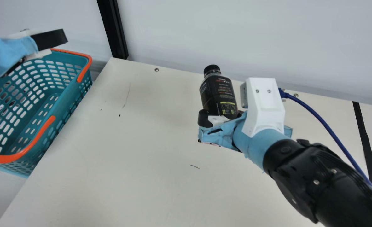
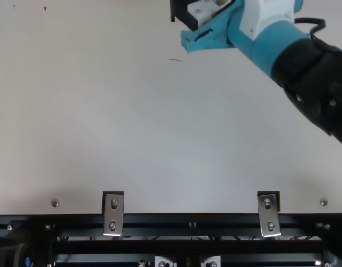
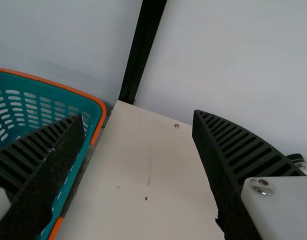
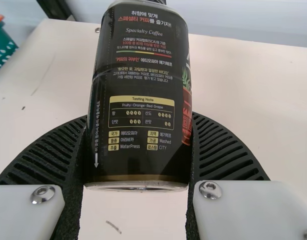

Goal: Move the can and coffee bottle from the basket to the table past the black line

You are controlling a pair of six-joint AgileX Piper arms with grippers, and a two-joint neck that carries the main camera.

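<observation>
Transfer step: the right gripper (image 4: 139, 117) clamps the coffee bottle (image 1: 219, 94) above the table (image 1: 110, 173), basket-side of the black line (image 1: 366, 143), the left gripper (image 3: 138, 116) being open near the basket (image 1: 12, 158); next, carry across and lower.

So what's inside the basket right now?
In the basket I see slotted walls and part of the floor, bare where it shows. The left claw covers the far corner, so I can't tell what's there.

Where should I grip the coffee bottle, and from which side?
I'd grip the coffee bottle by its lower body, from the side, fingers on opposite flanks, as the right tool holds it. The walls there are straight and rounded; the capped neck is narrower, likely less secure.
</observation>
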